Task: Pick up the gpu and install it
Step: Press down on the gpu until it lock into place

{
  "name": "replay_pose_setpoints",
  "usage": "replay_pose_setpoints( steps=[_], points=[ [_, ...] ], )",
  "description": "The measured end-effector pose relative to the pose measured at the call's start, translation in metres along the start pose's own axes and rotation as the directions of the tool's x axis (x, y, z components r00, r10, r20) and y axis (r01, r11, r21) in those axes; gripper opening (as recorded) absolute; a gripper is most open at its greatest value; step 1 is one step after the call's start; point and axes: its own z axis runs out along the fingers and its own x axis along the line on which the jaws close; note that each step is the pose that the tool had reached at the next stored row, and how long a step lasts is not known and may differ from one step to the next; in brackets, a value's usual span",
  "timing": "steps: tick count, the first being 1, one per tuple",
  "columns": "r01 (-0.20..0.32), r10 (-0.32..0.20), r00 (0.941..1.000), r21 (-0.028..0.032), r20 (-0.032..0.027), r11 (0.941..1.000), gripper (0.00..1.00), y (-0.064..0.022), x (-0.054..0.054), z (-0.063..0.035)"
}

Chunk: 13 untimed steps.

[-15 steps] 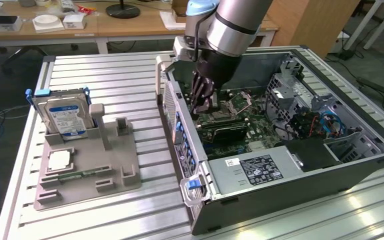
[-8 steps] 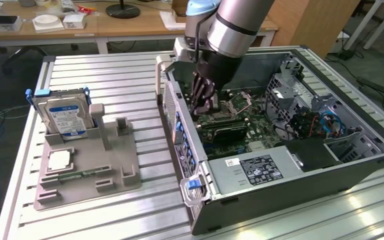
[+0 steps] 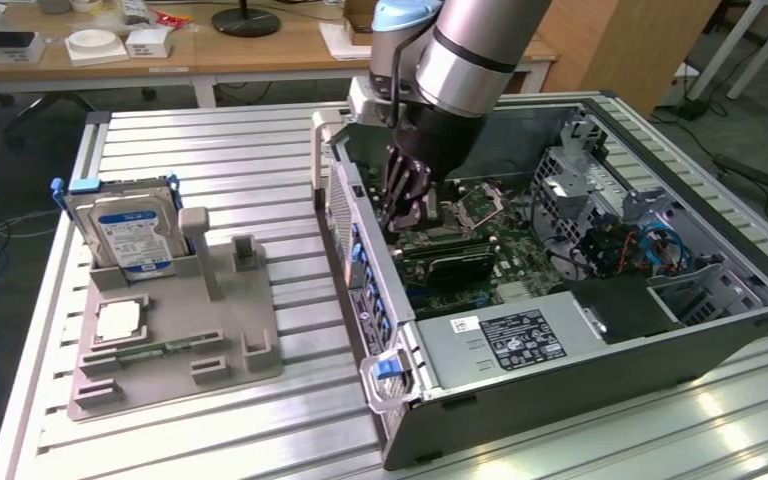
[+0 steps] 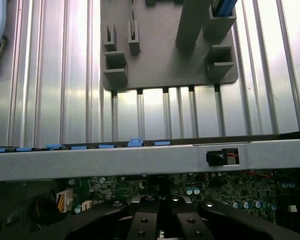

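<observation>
The black gripper [image 3: 411, 205] sits closed inside the open dark computer case [image 3: 704, 330]. Whether it holds anything cannot be told. A dark flat gpu [image 3: 448, 262] lies just beside it on the green motherboard [image 3: 518, 262].

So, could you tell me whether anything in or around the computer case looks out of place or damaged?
Nothing stands out. The open computer case lies on its side with the gripper lowered inside over the motherboard. The hard drive stands upright in the grey fixture, and the memory stick stands on its long edge in its slot.
</observation>
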Motion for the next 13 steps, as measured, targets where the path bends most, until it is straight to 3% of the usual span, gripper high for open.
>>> replay_pose_setpoints(
  steps=[6,13],
  points=[
    [0.0,0.0,1.0,-0.0025,-0.0004,1.0,0.1,-0.0018,0.0,0.0003],
    [0.0,0.0,1.0,-0.0078,-0.001,1.0,0.1,-0.0114,-0.001,-0.001]
  ],
)
